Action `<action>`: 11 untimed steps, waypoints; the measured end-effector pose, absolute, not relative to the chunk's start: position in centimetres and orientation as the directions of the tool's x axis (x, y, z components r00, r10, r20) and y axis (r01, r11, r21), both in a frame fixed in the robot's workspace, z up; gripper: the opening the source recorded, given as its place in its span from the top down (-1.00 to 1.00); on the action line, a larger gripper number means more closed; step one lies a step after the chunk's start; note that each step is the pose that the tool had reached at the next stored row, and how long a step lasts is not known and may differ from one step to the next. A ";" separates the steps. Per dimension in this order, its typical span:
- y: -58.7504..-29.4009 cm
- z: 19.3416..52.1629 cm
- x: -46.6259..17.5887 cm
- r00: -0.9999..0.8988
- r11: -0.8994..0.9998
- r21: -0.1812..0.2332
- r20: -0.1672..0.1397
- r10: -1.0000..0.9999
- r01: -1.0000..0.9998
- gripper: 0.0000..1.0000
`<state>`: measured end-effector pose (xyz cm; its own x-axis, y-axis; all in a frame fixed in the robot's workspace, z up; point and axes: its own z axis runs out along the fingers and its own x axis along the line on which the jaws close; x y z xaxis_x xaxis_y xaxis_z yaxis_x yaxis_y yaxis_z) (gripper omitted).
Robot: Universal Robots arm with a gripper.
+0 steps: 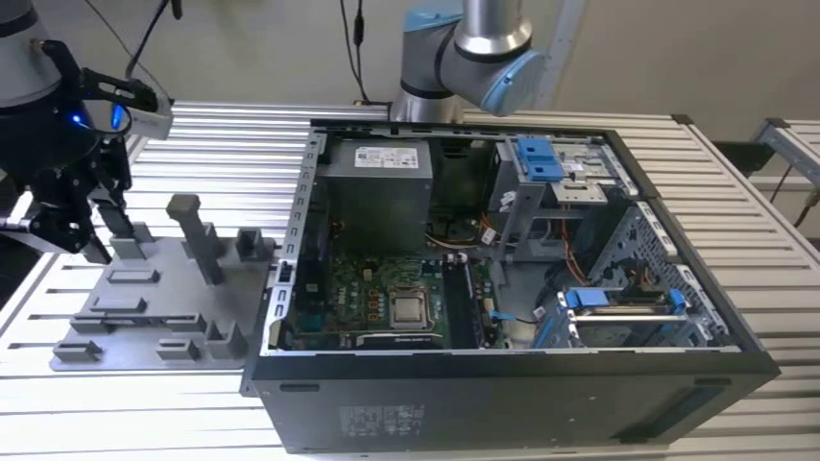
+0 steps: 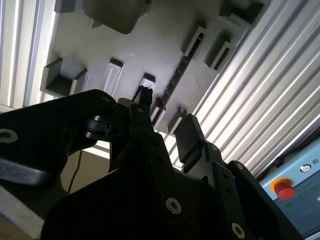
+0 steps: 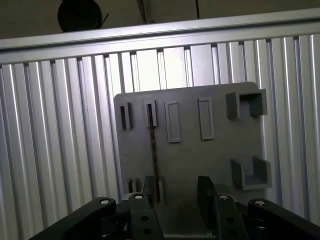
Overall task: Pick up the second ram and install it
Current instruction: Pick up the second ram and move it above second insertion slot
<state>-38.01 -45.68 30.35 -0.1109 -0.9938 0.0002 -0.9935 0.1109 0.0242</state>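
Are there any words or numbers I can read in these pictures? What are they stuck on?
No text here can be read.
White label on the power supply: too small to read.
Pale print on the computer case, outer wall: too small to read.
Marks on the blue box with a red button: too blurred to read.

The exterior view stands high and well back, looking steeply down on the computer case (image 1: 513, 408) mid-table, with the grey holder plate (image 1: 160, 298) at the exterior view's left. Both wrist views sit close behind the gripper (image 3: 177, 187) and face that plate, the first squarely, the second nearer and skewed. All three views share the plate and the ribbed table (image 1: 129, 413).
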 end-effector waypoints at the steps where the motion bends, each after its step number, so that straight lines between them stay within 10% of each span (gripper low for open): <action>1: -45.7 30.2 -38.0 -0.111 0.111 0.024 0.000 -0.994 -0.994 0.04; 11: -45.7 28.9 -38.0 -0.110 0.110 0.023 0.000 -0.994 -0.994 0.04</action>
